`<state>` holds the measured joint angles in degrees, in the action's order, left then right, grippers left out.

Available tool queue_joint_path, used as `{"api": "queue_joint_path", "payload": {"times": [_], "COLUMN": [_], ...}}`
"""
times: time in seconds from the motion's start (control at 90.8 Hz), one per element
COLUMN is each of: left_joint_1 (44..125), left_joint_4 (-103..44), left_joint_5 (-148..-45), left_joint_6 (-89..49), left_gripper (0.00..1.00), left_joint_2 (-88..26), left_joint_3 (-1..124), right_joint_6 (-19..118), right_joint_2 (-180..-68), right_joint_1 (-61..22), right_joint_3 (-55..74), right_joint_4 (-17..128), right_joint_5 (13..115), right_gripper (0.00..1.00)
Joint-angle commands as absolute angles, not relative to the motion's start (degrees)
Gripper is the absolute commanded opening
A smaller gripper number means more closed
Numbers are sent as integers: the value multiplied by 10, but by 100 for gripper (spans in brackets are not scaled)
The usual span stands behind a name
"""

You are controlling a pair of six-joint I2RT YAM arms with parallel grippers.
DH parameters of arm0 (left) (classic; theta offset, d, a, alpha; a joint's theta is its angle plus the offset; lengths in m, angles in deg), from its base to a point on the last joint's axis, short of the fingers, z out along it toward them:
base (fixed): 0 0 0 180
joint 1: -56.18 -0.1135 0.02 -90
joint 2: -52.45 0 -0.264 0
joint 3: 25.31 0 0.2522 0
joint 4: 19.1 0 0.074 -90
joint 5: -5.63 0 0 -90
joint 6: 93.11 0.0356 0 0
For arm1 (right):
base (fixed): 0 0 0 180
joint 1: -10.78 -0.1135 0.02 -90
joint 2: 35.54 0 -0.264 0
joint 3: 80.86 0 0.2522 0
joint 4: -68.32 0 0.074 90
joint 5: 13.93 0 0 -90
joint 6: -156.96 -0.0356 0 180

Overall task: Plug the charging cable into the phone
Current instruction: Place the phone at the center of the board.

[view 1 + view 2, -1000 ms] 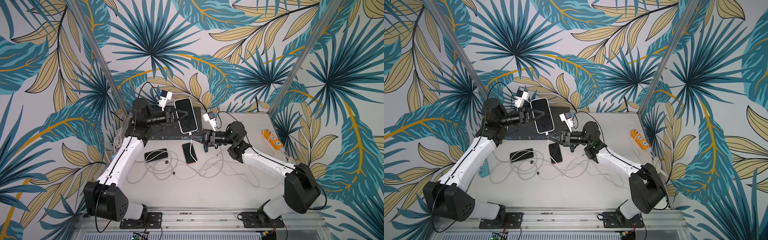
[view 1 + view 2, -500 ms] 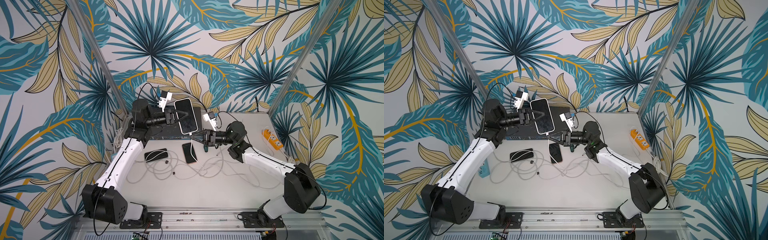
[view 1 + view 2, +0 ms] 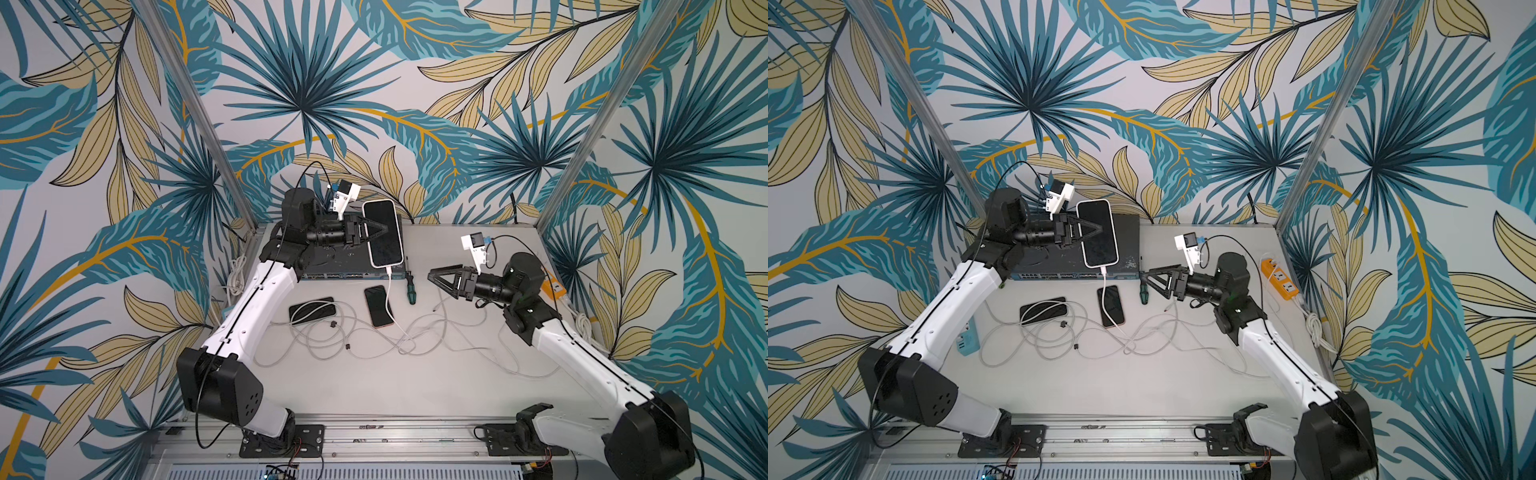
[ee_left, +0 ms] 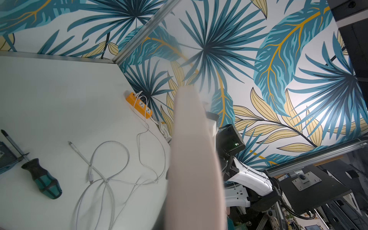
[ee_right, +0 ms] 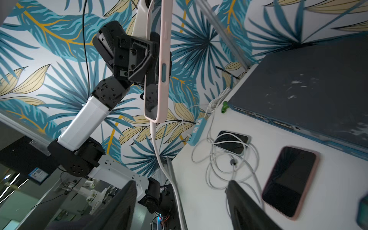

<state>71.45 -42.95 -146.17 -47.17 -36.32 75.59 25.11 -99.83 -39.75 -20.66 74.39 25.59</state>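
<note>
Phone [image 3: 390,254] hangs upright, long axis vertical, clamped in the left gripper [image 3: 384,230], with the charging cable [image 3: 389,291] seated in its lower end (plug looks home). The right gripper [image 3: 434,277], jaws apart and empty, sits beside the cable without touching it.

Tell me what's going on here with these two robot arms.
The left end effector holds a pink-cased phone up off the table. A white charging cable is plugged into its bottom edge and hangs down to the table. The right end effector stands open and empty, apart from both, near a green-handled screwdriver. The plugging looks done.
</note>
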Motion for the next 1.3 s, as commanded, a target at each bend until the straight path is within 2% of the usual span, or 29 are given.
{"api": "queue_joint_path", "payload": {"times": [0.0, 0.132, 0.275, 0.474, 0.595, 0.749, 1.025, 1.289], "left_joint_1": [775, 832, 863, 887, 884, 877, 855, 854], "left_joint_4": [-436, -431, -458, -609, -635, -699, -742, -749], "left_joint_5": [-1410, -1367, -1324, -1266, -1234, -1200, -1177, -1164], "left_joint_6": [-444, -454, -480, -458, -448, -409, -366, -362], "left_gripper": [0, 0, 0, 0, 0, 1, 4, 5], "left_joint_2": [-429, -555, -707, -895, -928, -925, -858, -865], "left_joint_3": [785, 856, 984, 1197, 1211, 1210, 1146, 1132], "right_joint_6": [267, 222, 223, 264, 289, 322, 419, 498], "right_joint_2": [-938, -882, -850, -834, -857, -956, -1193, -1418], "right_joint_1": [-340, -265, -221, -215, -215, -215, -226, -282], "right_joint_3": [-250, -293, -300, -277, -261, -221, -67, 116], "right_joint_4": [657, 594, 450, 320, 288, 263, 241, 160], "right_joint_5": [342, 441, 522, 545, 532, 523, 529, 556], "right_gripper": [75, 75, 74, 74, 74, 72, 56, 55]}}
